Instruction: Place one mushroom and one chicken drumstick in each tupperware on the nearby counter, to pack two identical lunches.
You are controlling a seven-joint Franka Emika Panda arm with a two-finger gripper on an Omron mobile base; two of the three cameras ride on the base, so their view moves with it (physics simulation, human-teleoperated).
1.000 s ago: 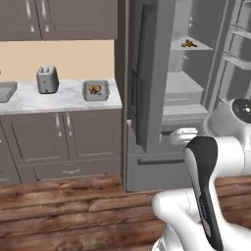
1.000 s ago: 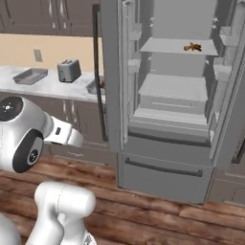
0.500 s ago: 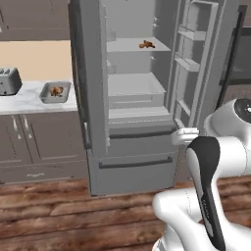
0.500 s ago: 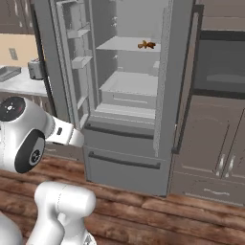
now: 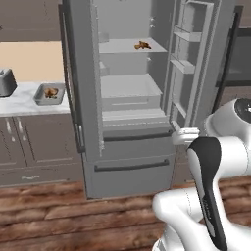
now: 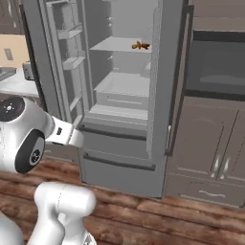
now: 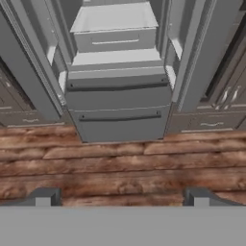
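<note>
Open fridge (image 5: 132, 98) doors flank shelves.

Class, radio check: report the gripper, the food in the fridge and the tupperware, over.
Gripper open, empty, facing fridge. Drumstick-coloured food on upper shelf. Tupperware on counter holds food. Fridge doors open, nothing blocking.

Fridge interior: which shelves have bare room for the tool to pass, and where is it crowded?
The upper shelf is bare on its left and middle; the food pieces sit near its right edge. The shelf below looks bare across, bordered by the two open doors. The drawer beneath is shut. On the counter, the tupperware already holds food.
</note>
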